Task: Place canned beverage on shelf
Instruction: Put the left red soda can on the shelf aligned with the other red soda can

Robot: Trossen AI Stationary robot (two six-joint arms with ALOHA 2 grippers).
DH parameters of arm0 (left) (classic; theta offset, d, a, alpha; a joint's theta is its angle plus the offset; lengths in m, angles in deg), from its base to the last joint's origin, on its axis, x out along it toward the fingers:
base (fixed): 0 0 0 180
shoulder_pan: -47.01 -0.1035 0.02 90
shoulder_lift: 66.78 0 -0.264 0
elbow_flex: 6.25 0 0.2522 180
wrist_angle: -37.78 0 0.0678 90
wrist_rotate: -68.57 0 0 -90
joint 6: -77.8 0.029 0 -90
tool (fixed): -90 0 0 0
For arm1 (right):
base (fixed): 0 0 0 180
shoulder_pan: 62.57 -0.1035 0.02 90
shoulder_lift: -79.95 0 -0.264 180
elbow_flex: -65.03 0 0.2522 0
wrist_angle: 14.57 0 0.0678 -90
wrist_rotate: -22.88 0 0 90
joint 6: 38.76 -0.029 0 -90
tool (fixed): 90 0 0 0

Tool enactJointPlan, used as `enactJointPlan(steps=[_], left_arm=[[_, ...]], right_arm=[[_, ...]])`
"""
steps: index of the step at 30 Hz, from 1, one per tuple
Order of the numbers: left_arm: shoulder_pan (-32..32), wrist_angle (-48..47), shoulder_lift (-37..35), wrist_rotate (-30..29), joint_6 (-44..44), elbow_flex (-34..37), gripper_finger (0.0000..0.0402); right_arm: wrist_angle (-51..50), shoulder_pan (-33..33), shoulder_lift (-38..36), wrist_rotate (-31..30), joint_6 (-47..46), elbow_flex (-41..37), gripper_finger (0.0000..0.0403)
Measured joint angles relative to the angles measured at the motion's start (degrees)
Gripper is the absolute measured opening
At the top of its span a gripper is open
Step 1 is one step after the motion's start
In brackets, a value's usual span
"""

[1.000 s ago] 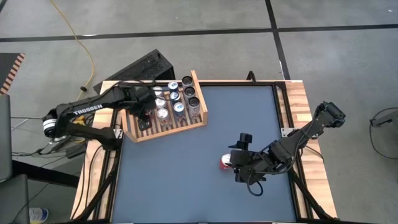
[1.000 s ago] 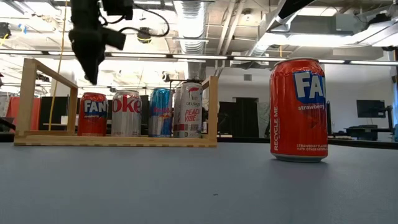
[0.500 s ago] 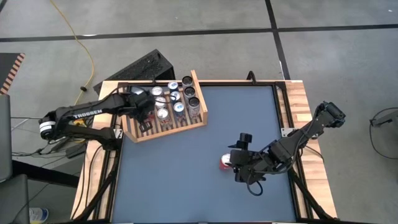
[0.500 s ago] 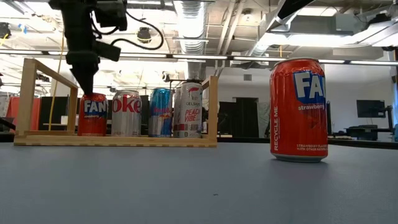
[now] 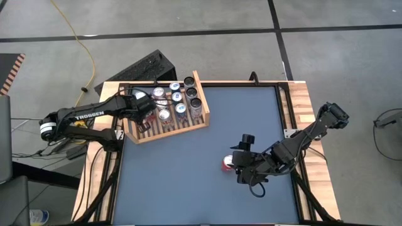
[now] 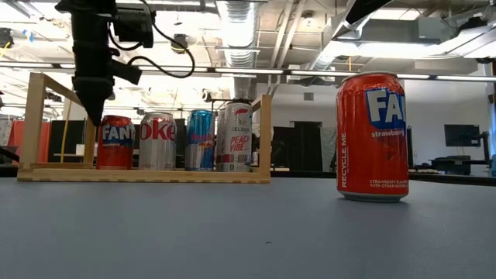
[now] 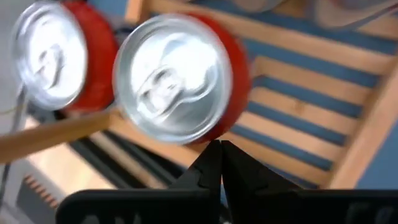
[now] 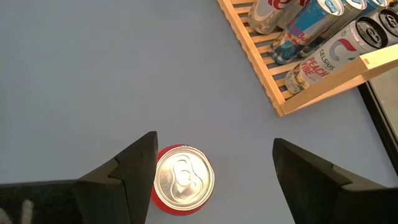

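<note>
can (image 6: 372,137): red | shelf (image 5: 168,131): light wood, slatted | table (image 5: 188,182): blue-grey, seemingly plain

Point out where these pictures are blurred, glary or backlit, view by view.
Left wrist view: the two red cans are soft and smeared, with glare on their silver tops. Low view: bright ceiling lights backlight the left arm into a silhouette, while the strawberry Fanta can is crisp. Right wrist view: sharp, its open fingers dark. High view: evenly lit, the shelf clear.
</note>
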Motion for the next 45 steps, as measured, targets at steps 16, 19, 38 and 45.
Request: enactJointPlan(steps=[16, 19, 38, 45], left_arm=[[3.7, 8.9, -10.7, 6.6, -5.2, 0.0, 0.0], [3.4, 12.4, -12.2, 5.0, -4.1, 0.0, 0.0], [3.1, 13.5, -1.1, 3.3, -2.2, 0.0, 0.0], [3.1, 10.4, -0.8, -0.5, -2.4, 0.0, 0.0]], right_arm=[[0.0, 0.2, 0.0, 0.3, 0.0, 0.0, 0.0291], [0.0, 0.5, 0.0, 0.3, 0.0, 0.0, 0.0291], [0.0, 0.4, 0.0, 1.3, -1.2, 0.0, 0.0291], [-0.1, 0.4, 0.0, 1.4, -1.2, 0.0, 0.0291]])
